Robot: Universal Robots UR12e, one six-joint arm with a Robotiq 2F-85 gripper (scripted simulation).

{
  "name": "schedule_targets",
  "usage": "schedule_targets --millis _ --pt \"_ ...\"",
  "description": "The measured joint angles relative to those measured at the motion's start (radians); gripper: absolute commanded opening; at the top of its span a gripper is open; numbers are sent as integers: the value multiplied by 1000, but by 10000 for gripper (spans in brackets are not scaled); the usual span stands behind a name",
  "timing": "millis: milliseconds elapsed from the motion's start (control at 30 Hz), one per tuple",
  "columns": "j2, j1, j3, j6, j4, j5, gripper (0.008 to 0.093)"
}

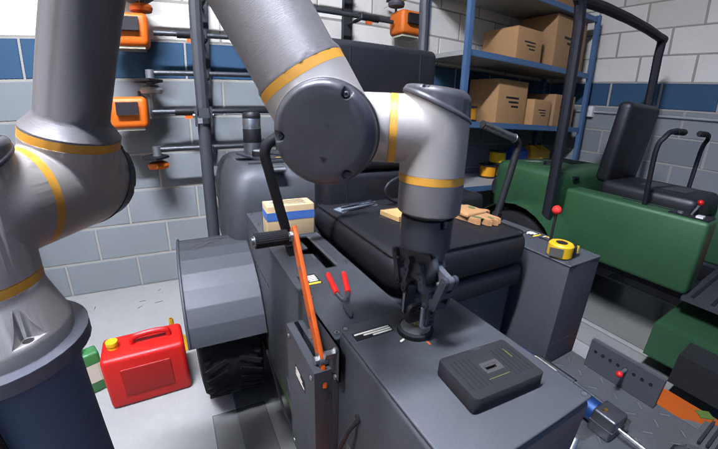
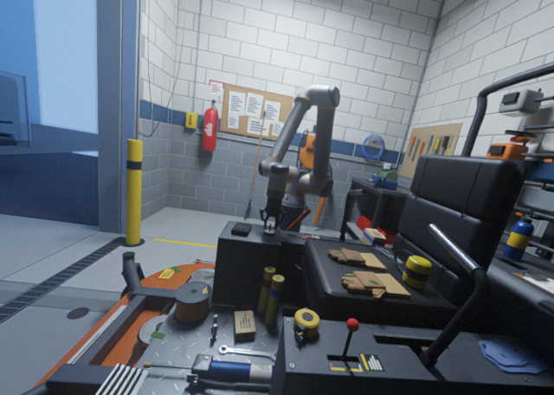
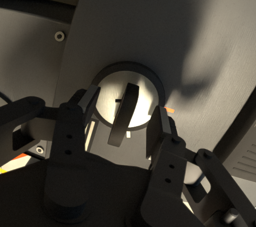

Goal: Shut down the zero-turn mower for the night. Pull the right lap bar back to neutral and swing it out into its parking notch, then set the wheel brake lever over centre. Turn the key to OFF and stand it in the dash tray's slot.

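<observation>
My gripper [image 1: 418, 319] [image 2: 270, 226] [image 3: 124, 116] points straight down over the round ignition switch [image 1: 415, 330] [image 3: 127, 95] on the dash, open around the key [image 3: 123, 113] and holding nothing. The key stands in the switch, its flat head between my fingers. An orange mark [image 3: 169, 109] sits at the switch's rim. The dash tray [image 1: 489, 373] [image 2: 241, 229] with its slot lies on the console just right of the switch. The orange wheel brake lever [image 1: 307, 295] stands at the console's near side. The right lap bar [image 1: 270, 187] rises behind it, its grip [image 1: 270, 239] pointing outward.
Behind the console lies the black seat [image 1: 423, 237] with gloves [image 1: 476, 214] on it. Red-handled pliers [image 1: 339, 286] lie on the console left of the switch. A small box [image 1: 288, 214] sits by the lap bar. A red fuel can [image 1: 145, 364] stands on the floor.
</observation>
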Motion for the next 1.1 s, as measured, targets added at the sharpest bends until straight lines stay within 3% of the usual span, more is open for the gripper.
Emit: schedule_targets --millis 67,700,1100 --pt "0 0 0 0 0 0 470" --pt "0 0 0 0 0 0 90" --pt "0 0 0 1 0 0 80"
